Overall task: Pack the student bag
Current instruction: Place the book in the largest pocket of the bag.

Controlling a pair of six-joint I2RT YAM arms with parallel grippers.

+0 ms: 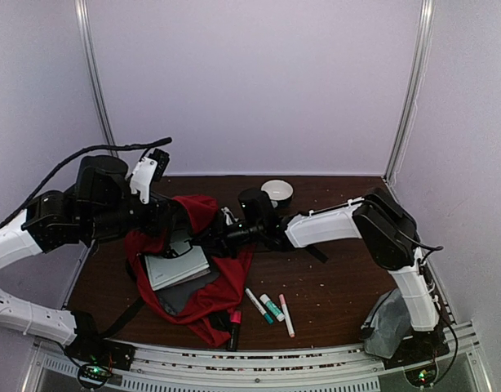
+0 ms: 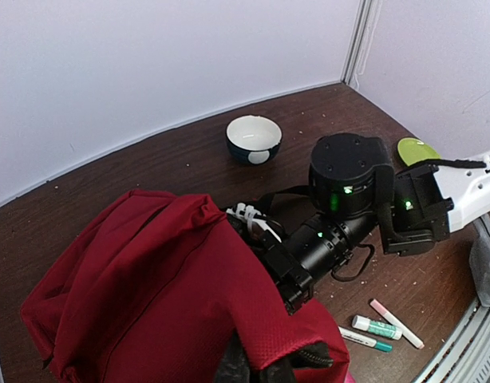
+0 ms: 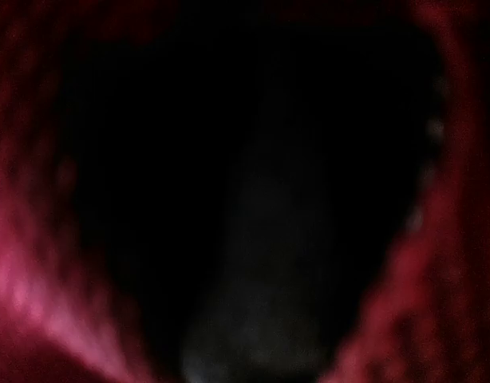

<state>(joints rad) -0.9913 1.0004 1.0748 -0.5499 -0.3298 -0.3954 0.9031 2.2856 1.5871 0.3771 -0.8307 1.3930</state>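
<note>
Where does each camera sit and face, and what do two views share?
Top external: above, behind the bases, looking down on the table; both arms show, left arm, right arm.
Left wrist: on the left arm, facing over the red backpack toward the right arm; its end effector shows at the bottom edge.
Right wrist: inside the backpack, facing darkness; no own parts discernible.
Shared: top and left wrist both show the bowl, markers, backpack.

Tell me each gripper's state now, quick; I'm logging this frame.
Left gripper: closed on the student bag fabric.
Right gripper: reaching inside the bag, fingers hidden; cannot be told.
</note>
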